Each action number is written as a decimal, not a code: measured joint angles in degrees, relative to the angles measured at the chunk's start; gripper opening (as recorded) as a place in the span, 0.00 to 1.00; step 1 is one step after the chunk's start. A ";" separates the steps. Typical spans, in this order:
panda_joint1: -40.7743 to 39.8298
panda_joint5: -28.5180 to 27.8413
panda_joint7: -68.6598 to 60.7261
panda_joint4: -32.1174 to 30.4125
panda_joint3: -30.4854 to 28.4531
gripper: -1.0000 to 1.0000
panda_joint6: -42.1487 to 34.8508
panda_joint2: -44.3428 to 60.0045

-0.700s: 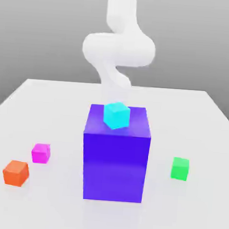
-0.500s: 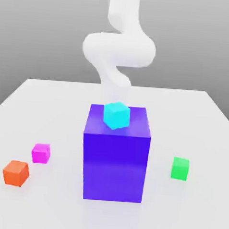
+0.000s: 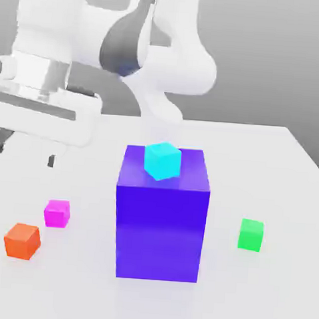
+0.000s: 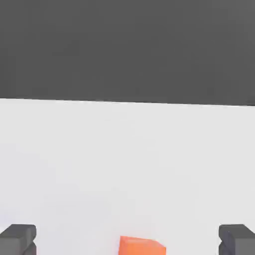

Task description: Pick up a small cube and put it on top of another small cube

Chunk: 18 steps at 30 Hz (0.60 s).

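Observation:
The small magenta cube (image 3: 56, 213) rests on the white table (image 3: 260, 290) at the exterior view's left. The small green cube (image 3: 251, 234) sits apart from it at the exterior view's right, beyond the big blue-violet block. My gripper (image 3: 23, 154) hangs well above the table, up and to the left of the magenta cube, open and holding nothing. In the hand view its dark fingertips (image 4: 18, 239) stand wide apart over the bare table surface.
A big blue-violet block (image 3: 161, 222) stands mid-table with a cyan cube (image 3: 163, 160) on top. An orange cube (image 3: 22, 240) lies near the magenta one and also appears between my fingers as the orange cube (image 4: 142, 246) in the hand view.
The arm has swung forward and down from behind the block; the hand now hangs over the exterior view's left side. No cube has moved.

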 joint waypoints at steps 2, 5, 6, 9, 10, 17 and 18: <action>-1.03 -0.09 -2.81 -2.27 -2.47 0.50 2.12 2.40; -2.14 0.73 -7.72 -5.72 -6.32 0.50 5.40 6.01; -2.33 1.38 -9.62 -6.89 -7.66 0.50 6.52 7.22; -2.10 5.43 -16.78 -10.47 -11.71 0.50 9.97 10.88; -1.70 7.52 -19.03 -11.08 -12.44 0.50 11.05 12.13; -4.08 30.13 -35.01 -9.70 -3.97 0.50 17.62 21.43; -6.24 33.36 -37.31 -9.33 -1.01 0.50 18.50 22.70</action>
